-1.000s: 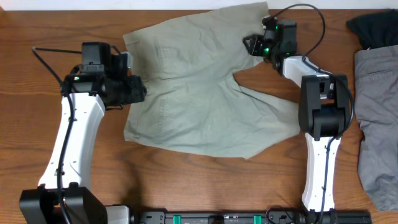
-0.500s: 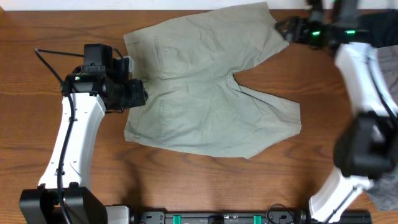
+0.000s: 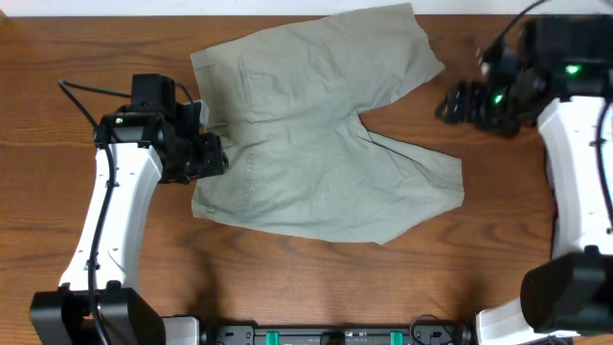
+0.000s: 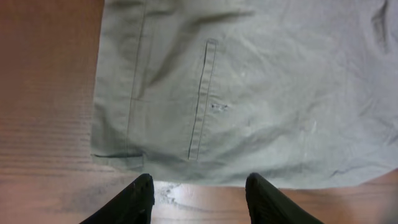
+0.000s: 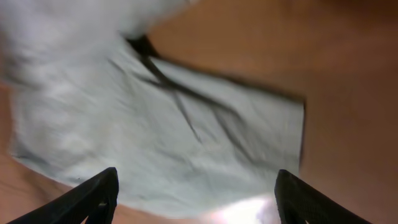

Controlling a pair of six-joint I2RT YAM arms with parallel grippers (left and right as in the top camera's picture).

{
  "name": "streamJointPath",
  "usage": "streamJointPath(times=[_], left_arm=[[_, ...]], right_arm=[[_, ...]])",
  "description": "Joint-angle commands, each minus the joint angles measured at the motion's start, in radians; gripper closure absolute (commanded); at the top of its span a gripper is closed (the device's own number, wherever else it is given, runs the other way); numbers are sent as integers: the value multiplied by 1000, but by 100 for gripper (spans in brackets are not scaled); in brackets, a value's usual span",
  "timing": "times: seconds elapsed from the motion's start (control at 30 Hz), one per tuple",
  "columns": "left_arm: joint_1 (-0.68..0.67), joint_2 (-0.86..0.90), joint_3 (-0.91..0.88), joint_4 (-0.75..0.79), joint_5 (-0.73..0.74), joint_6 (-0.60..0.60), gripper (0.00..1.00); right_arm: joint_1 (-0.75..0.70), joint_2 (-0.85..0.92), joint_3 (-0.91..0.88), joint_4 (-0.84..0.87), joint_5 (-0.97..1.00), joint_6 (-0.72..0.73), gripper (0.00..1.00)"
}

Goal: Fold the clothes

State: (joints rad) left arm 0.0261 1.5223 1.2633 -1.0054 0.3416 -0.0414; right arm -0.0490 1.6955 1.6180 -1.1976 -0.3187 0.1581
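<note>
The khaki-green shorts (image 3: 316, 134) lie spread flat on the wooden table (image 3: 287, 278), waistband to the left and both legs pointing right. My left gripper (image 3: 216, 153) sits at the waistband's lower left edge. In the left wrist view the left gripper (image 4: 200, 190) is open over bare wood, just short of the shorts' (image 4: 261, 87) edge, with a stitched pocket slit (image 4: 202, 99) ahead. My right gripper (image 3: 448, 103) hovers right of the upper leg, apart from the cloth. The blurred right wrist view shows the right gripper (image 5: 196, 186) wide open above a shorts leg (image 5: 161, 124).
A pale strip (image 3: 96, 8) runs along the table's back edge. The two arm bases (image 3: 316, 335) stand at the front edge. Bare wood (image 3: 57, 125) lies left of the shorts and in front of them.
My right gripper has let go of the upper leg, opened wide and swung right and then down toward the middle right. The left gripper has barely shifted.
</note>
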Motion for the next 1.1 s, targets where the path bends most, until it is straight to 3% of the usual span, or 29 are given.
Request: streamJointPath(times=[0.0, 0.23, 0.4, 0.57, 0.67, 0.73, 0.87, 0.93, 1.07], left_arm=[[1, -8, 1, -23, 6, 39, 50], [1, -8, 1, -26, 6, 53, 49], [1, -8, 1, -12, 6, 68, 49], [1, -8, 1, 16, 6, 68, 49], [1, -8, 1, 24, 6, 68, 49], [1, -8, 1, 24, 6, 68, 49], [1, -8, 1, 24, 7, 68, 49], [1, -8, 1, 24, 6, 68, 49], [1, -8, 1, 24, 6, 68, 49]], right_arm=[[-10, 16, -156, 3, 69, 58, 19], [-76, 16, -483, 176, -21, 119, 17], [-79, 16, -624, 285, -97, 146, 18], [-72, 16, -750, 500, -159, 212, 20], [-68, 16, -800, 646, -171, 212, 31], [-68, 16, -811, 725, -172, 210, 44], [-68, 8, -787, 708, -289, 182, 93], [-68, 1, -756, 606, -322, 182, 99], [-68, -2, -641, 276, -201, 180, 99]])
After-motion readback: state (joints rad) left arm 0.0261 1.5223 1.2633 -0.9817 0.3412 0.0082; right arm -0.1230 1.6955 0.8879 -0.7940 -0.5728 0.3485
